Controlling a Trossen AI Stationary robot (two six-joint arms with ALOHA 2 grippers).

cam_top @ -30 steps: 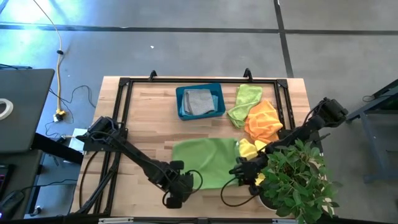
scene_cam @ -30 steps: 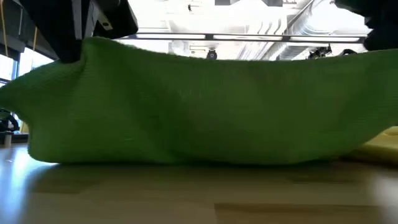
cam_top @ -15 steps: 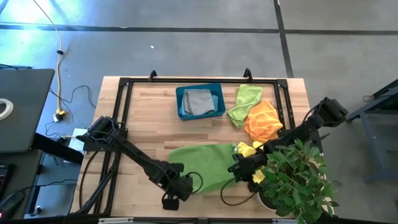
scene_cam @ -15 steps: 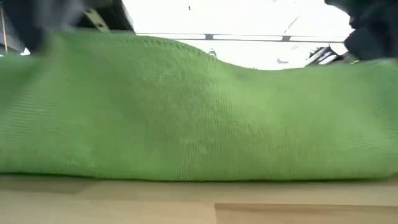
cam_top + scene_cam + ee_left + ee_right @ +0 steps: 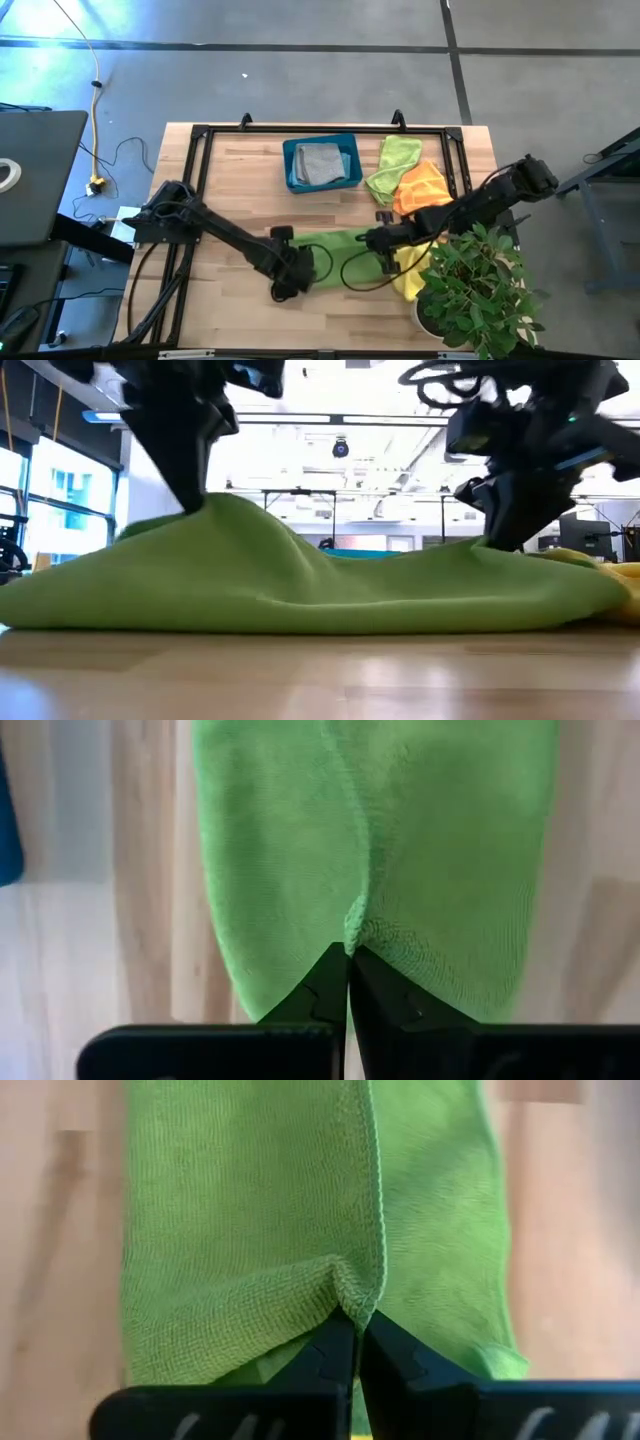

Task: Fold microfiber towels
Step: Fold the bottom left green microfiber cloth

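A green microfiber towel (image 5: pixel 333 243) lies folded over on the wooden table near its front edge, as a long mound in the low view (image 5: pixel 330 585). My left gripper (image 5: pixel 298 264) is shut on its left end, which rises to a peak (image 5: pixel 200 510). My right gripper (image 5: pixel 377 243) is shut on its right end (image 5: pixel 495 550). The towel's lower layer rests flat on the table. My left gripper pinches a puckered bit of the towel's upper layer (image 5: pixel 352 932) between its two fingertips, slanting steeply down from above. That end is raised a little; the rest lies slack on the table. My right gripper pinches the upper layer by a corner beside the hemmed edge (image 5: pixel 352 1298) between its two fingertips, slanting down from above. The cloth puckers at the fingertips and stays low over the lower layer.
A teal bin (image 5: pixel 296 178) with a grey towel (image 5: pixel 320 162) stands at the back middle. Lime green (image 5: pixel 393 165), orange (image 5: pixel 422 195) and yellow (image 5: pixel 408 272) towels lie at the right. A potted plant (image 5: pixel 475 295) fills the near right corner. A black frame (image 5: pixel 300 130) rims the table.
Both grippers have carried the towel's near edge toward the table's far edge and tipped further down. The upper layer has folded over the lower one, which stayed in place. The towel now shows about half as deep and sits lower.
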